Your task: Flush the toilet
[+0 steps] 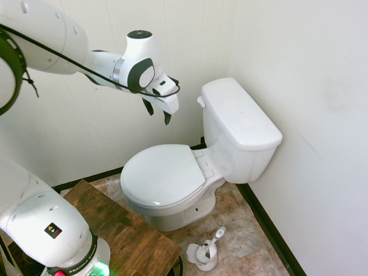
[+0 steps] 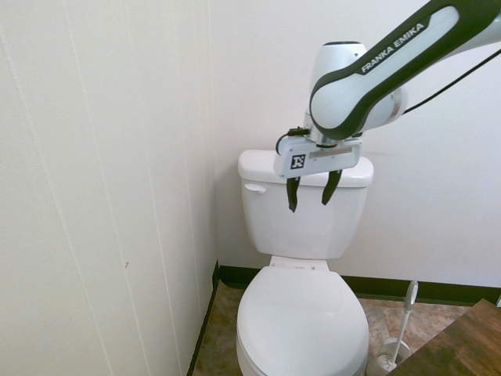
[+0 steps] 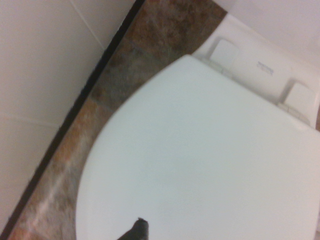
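The gripper [image 2: 311, 193] hangs at upper centre of the second exterior view, fingers apart and empty, above the closed seat lid [image 1: 163, 174]. The toilet [image 1: 230, 144] fills mid-frame, lever [image 2: 254, 188] untouched.

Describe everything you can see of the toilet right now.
The toilet is glossy white, ceramic by the look, standing on a mottled brown floor in the corner. Its oval lid is closed flat. Behind it is a boxy tank with a flat lid, its back toward the wall. A small white flush lever sits high on the tank front, on the side-wall side. The open end effector hangs above the seat, touching nothing.
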### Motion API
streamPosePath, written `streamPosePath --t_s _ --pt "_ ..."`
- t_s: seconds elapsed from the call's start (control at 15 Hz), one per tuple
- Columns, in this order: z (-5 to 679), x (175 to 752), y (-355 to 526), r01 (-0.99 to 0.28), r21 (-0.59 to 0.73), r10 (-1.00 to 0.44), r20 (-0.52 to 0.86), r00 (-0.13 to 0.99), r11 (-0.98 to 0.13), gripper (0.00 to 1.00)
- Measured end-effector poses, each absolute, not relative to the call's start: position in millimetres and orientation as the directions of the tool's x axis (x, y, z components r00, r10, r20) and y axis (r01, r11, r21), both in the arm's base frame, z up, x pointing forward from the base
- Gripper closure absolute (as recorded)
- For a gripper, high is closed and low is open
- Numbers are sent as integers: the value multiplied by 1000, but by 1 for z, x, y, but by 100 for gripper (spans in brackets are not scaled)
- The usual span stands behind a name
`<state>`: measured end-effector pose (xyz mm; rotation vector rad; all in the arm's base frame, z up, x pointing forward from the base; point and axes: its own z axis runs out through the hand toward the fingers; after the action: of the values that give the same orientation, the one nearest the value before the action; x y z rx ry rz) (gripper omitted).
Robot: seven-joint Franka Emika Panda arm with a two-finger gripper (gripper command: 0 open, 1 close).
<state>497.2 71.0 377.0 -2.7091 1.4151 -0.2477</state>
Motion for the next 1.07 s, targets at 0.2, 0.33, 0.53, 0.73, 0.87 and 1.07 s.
streamPosePath --t_s 0.2,0.33,0.53,0.73,0.87,1.07 --pt "375 545 91 -841 -187 -861 139 490 -508 0" --pt "381 575 102 -850 -219 -877 156 454 -479 0" --pt "380 619 105 -861 -249 -895 182 407 -443 100" --pt "364 655 103 -872 -257 -906 190 377 -417 100" --pt "360 673 101 -877 -264 -913 200 357 -401 100" --pt "352 694 92 -892 -262 -923 218 317 -368 100"
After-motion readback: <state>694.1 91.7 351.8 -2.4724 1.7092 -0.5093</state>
